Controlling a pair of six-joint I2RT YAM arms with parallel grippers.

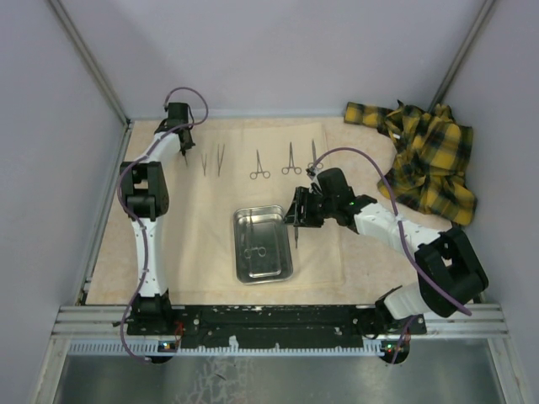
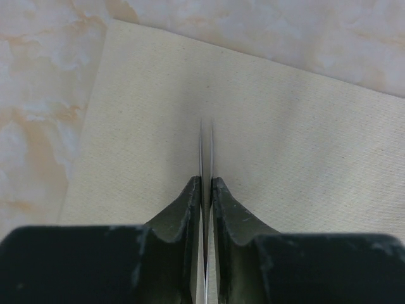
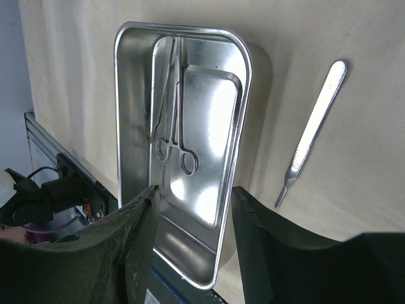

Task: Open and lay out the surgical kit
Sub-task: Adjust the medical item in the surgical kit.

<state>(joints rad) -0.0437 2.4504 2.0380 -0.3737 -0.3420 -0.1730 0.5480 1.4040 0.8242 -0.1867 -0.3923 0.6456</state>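
The beige cloth wrap point(image 1: 202, 227) lies spread flat on the table. The steel tray point(image 1: 285, 252) stands at its middle, with one pair of forceps point(image 3: 171, 120) still inside. A flat scalpel handle point(image 3: 313, 130) lies on the cloth just right of the tray. Two tweezers point(image 1: 221, 158) and three ring-handled forceps point(image 1: 259, 166) lie in a row at the back. My left gripper point(image 1: 184, 155) is at the far left end of that row, shut on thin tweezers point(image 2: 206, 149) held over the cloth. My right gripper point(image 3: 193, 209) is open and empty, hovering over the tray's right rim point(image 3: 243, 126).
A yellow-and-black plaid cloth point(image 1: 425, 156) is bunched at the back right, beside the beige cloth. The bare marbled table top point(image 2: 38, 95) shows beyond the cloth's far left corner. Grey walls enclose the table on three sides.
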